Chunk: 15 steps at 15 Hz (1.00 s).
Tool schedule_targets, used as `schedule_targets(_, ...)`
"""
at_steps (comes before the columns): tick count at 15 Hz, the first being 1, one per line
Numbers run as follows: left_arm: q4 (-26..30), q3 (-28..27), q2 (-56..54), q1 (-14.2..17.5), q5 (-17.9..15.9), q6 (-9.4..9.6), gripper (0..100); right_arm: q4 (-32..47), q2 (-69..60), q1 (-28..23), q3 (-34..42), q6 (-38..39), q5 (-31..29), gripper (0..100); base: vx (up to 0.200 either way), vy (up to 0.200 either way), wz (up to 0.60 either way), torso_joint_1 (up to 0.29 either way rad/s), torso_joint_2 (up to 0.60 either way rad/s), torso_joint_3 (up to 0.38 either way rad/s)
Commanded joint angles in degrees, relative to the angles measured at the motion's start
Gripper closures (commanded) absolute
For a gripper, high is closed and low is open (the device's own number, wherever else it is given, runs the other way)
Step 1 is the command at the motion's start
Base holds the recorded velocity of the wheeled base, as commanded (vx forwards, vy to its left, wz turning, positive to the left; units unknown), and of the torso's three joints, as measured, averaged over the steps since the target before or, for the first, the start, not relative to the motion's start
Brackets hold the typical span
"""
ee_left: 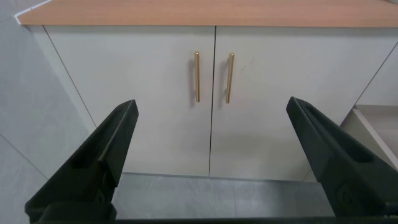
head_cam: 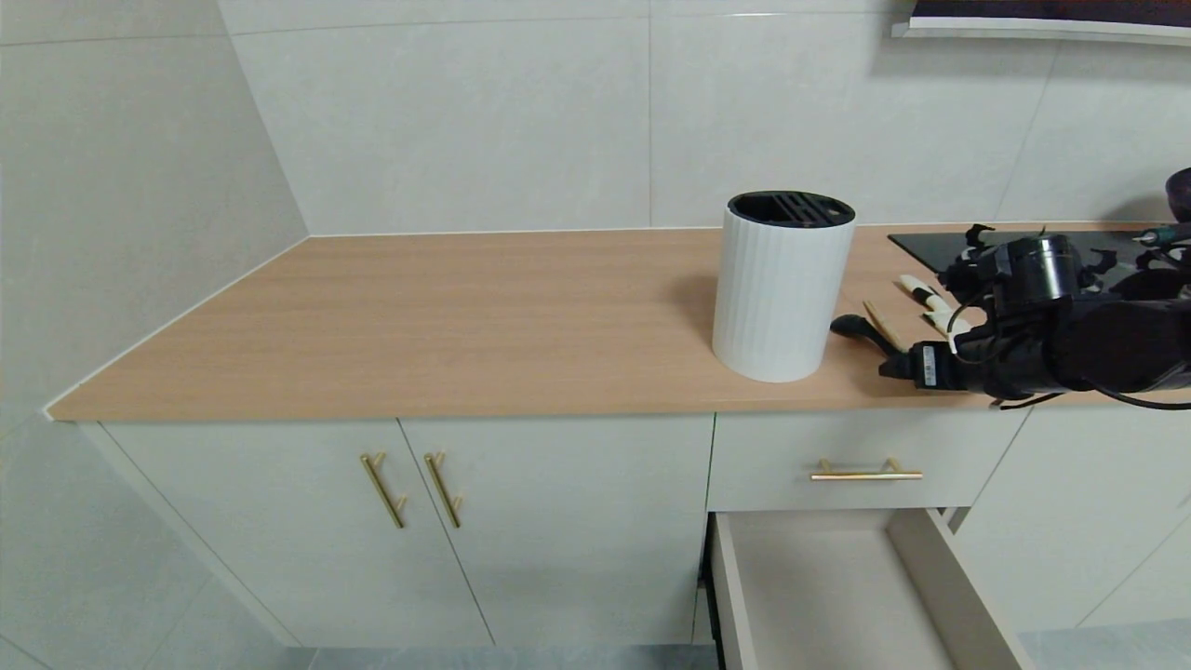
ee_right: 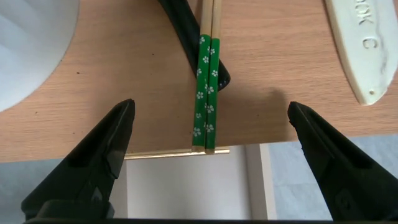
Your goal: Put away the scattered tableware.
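A pair of wooden chopsticks with green flowered ends lies on the wooden counter, its tips at the front edge, crossing a black utensil. A white piece of tableware lies beside them. In the head view the black spoon, the chopsticks and white-handled pieces lie right of the white ribbed holder. My right gripper hovers open over the chopsticks' green ends, touching nothing. My left gripper is open and faces the cabinet doors below the counter.
An open, bare drawer juts out under the counter, below a shut drawer with a gold handle. A black cooktop lies at the back right. Two cabinet doors with gold handles are on the left. Tiled walls bound the counter.
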Motion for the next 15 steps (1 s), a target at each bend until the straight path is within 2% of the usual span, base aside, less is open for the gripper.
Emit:
schedule_targets(1,-0.02,0.00,0.02,0.02,0.01,-0.02,0,-0.11,0.94,0.02,-0.02,-0.01,-0.08,0,0.000,0.000,0.00,0.000,0.00,0.000)
schedule_targets(2,-0.02,0.00,0.02,0.02,0.01,-0.02,0,-0.46,1.11,0.02,-0.02,-0.01,-0.08,0,0.000,0.000,0.00,0.000,0.00,0.000)
schedule_targets(3,-0.02,0.00,0.02,0.02,0.01,-0.02,0,-1.08,1.29,0.02,0.07,-0.01,-0.08,100,0.000,0.000,0.00,0.000,0.00,0.000)
schedule_targets(15,-0.02,0.00,0.02,0.02,0.01,-0.02,0,-0.90,-2.76,-0.24,0.77,0.08,-0.69,100,0.000,0.000,0.00,0.000,0.00,0.000)
